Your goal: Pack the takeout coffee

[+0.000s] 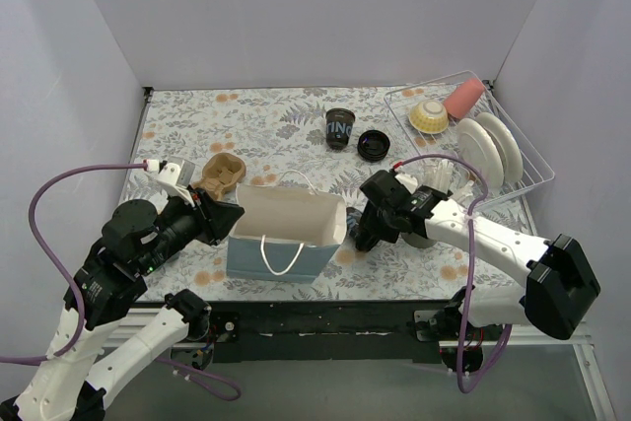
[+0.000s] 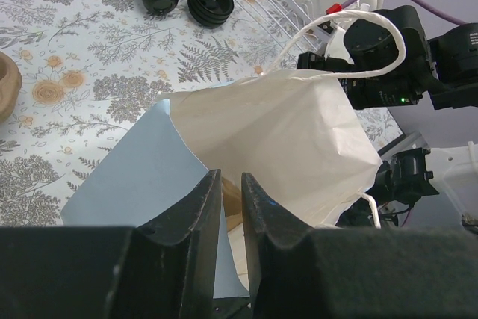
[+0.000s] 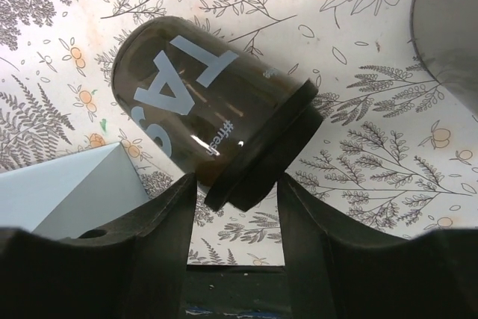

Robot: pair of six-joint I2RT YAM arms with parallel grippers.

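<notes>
White walls enclose a counter covered in a floral print. At its near middle stands a paper bag, mouth open upward.

Gripper state:
- The left gripper is all but together, held at the left rim of the bag but not gripping it.
- The right gripper has its jaws apart on either side of the lidded end of a black cup. This cup is tilted on its side just right of the bag. Whether the jaws press on it cannot be told.

Progress: by the look of it, packing is at an early stage.
- No cup shows inside the bag.
- A second cup stands open at the far middle of the counter, with its loose lid just beside it.
- Both cups are left to go in, and the second one likely needs its lid fitted first.

Limits of view:
- The floor of the bag is hidden by its walls.
- A grey cylinder is cut off at the edge of the right wrist view.
- The right arm masks most of the tilted cup from above
</notes>
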